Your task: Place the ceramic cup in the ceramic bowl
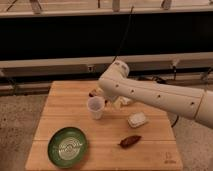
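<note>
Wooden tabletop (60, 107), pale and plank-built, fills the lower half of our view and stands on a speckled floor (20, 120) before a long dark wall (60, 40).

A little left of the table's middle we see the ceramic cup (96, 107). It stands upright on the bare wood with its mouth facing up, free of any grasp.

Just behind the cup's rim is the gripper (98, 94), a pale shape at the end of the robot's arm and largely covered by the arm's own bulk. We cannot tell whether it is open or closed, nor whether it touches the cup; it sits right beside the rim, on the far side.

The white arm (150, 95) comes in from the right edge, runs across the far half of the table to a rounded joint (117, 75), and bends down toward the cup. A black cable (124, 37) rises behind that joint up the wall.

Toward the near left corner, well apart from the cup, lies the ceramic bowl (56, 154), green with pale rings inside, holding nothing.

To the cup's right, under the arm, is a small white rectangular dish (137, 119). Nearer to us than the dish lies a small reddish-brown object (130, 141), flat on the wood; we cannot make out what it is. A pale lump (121, 102) shows between the cup and the dish, tight against the arm, and it is likewise unidentifiable.
</note>
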### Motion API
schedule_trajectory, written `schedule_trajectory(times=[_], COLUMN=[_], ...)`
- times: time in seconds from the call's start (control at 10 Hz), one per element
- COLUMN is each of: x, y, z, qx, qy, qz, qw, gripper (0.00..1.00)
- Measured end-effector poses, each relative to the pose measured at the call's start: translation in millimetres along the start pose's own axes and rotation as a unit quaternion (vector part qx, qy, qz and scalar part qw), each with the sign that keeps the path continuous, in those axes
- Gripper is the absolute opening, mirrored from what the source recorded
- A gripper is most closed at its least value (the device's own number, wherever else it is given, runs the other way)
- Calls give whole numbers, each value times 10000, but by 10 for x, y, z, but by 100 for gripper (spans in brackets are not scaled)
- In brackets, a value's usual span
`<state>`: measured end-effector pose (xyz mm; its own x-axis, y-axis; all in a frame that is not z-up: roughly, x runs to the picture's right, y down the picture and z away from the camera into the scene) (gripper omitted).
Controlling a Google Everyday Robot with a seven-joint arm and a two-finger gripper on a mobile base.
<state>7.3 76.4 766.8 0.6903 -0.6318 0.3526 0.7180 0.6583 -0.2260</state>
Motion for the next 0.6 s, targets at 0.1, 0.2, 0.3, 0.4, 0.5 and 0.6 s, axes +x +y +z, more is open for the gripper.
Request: schedule_trajectory(times=[0.1,0.2,0.3,0.4,0.5,0.6], x=[-23,-52,-96,-133,-179,-197], y=[1,-21,-48,-83,-82,-56], z=[40,68,88,103,164,227], qx=[-5,-6,-17,-16,-34,-48], qy=[-35,-88,-148,-180,-240,-272], qz=[-45,-124,-193,-255,-323,-340], qw=[10000,9999,9997,9995,9992,9990], gripper=[80,80,80,80,80,80])
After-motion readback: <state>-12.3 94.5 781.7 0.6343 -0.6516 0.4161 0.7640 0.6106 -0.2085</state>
